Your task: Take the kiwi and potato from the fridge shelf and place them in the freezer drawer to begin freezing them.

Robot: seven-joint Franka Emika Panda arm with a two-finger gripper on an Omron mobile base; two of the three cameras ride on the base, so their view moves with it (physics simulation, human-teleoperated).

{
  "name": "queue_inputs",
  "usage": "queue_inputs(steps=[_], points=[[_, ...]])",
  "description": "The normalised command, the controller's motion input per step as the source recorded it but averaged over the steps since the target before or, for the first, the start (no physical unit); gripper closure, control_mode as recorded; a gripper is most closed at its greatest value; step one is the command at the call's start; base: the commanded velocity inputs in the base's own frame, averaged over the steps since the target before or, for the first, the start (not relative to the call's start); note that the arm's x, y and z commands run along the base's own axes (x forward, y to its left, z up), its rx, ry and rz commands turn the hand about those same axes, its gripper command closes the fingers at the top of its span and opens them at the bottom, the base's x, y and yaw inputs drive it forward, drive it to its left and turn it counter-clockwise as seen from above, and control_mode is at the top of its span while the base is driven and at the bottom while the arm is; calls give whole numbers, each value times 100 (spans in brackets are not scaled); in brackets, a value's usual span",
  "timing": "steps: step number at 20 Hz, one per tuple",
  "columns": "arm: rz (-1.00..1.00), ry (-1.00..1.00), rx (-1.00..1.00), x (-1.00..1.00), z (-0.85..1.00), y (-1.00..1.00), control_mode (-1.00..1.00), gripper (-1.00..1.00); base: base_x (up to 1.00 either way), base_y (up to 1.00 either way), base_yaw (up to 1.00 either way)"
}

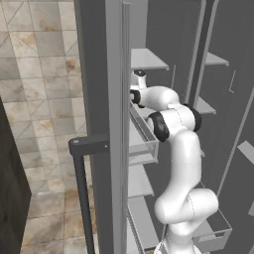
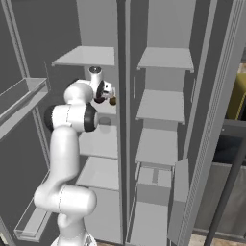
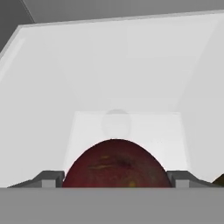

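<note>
A dark red-brown potato (image 3: 116, 164) sits between my two finger tips in the hand view, its sides touching both fingers (image 3: 50, 178). My gripper (image 2: 112, 99) is shut on it inside the fridge's left compartment, with the small brown potato (image 2: 113, 101) held above a pale grey fridge shelf (image 2: 98, 141); a round shadow lies on that shelf. A brown-yellow sliver (image 3: 219, 178) shows at the right edge of the hand view, and I cannot tell whether it is the kiwi. A grey box-shaped drawer (image 2: 153, 185) sits low in the right compartment.
Several thin grey shelves (image 2: 166, 58) are stacked in both compartments, split by a vertical divider (image 2: 123, 120). A clear bin with a grey frame (image 1: 145, 141) hangs on the open door to the left, and another bin (image 2: 29, 222) is low beside the arm's base.
</note>
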Motion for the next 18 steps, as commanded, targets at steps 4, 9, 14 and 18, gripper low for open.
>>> queue_inputs(steps=[4, 9, 14, 18], points=[[0, 0, 4, -75, -53, 0, -100, 100, 0, 0, 0], [0, 0, 8, -89, -45, 0, -100, 100, 0, 0, 0], [-1, 0, 13, -100, -29, -16, -100, 100, 0, 0, 0], [-3, -4, 14, -100, -14, -18, -100, 100, 0, 0, 0]])
